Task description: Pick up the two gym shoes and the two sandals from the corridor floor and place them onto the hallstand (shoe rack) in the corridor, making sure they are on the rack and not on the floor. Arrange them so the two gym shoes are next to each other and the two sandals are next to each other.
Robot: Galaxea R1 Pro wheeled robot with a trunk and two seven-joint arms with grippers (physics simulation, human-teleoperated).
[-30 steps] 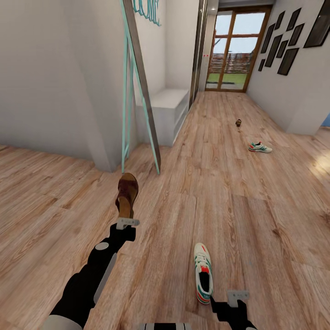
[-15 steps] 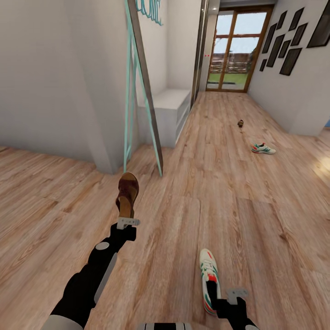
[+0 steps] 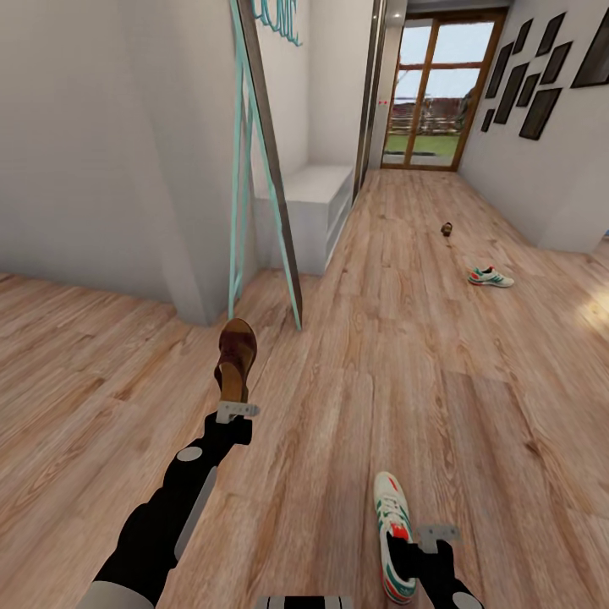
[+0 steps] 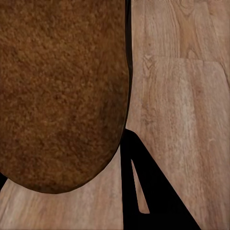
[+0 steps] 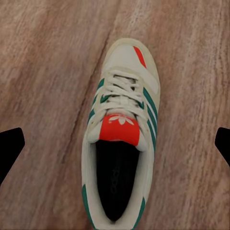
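Observation:
In the head view my left gripper (image 3: pixel 233 399) is shut on the heel end of a dark brown sandal (image 3: pixel 236 359), held above the corridor floor (image 3: pixel 364 372). The sandal's sole (image 4: pixel 62 96) crowds the left wrist view, with one black finger (image 4: pixel 153 196) beside it. My right gripper (image 3: pixel 409 554) hangs open over the heel of a white gym shoe (image 3: pixel 392 523) with green stripes. Its fingertips stand wide apart on either side of the shoe (image 5: pixel 120 139). The other gym shoe (image 3: pixel 491 277) and the other sandal (image 3: pixel 446 227) lie far down the corridor. The hallstand (image 3: pixel 317 199) stands against the left wall under teal letters (image 3: pixel 279 17).
A tall teal-framed panel (image 3: pixel 266 169) leans against the left wall corner, in front of the hallstand. A glass door (image 3: pixel 431 93) closes the corridor's far end. Dark picture frames (image 3: pixel 529 89) hang on the right wall. Open wood floor lies between me and the far shoes.
The whole view has shifted as the camera moved forward. The near gym shoe now sits lower in view, under my right gripper. The left arm with the sandal holds its pose.

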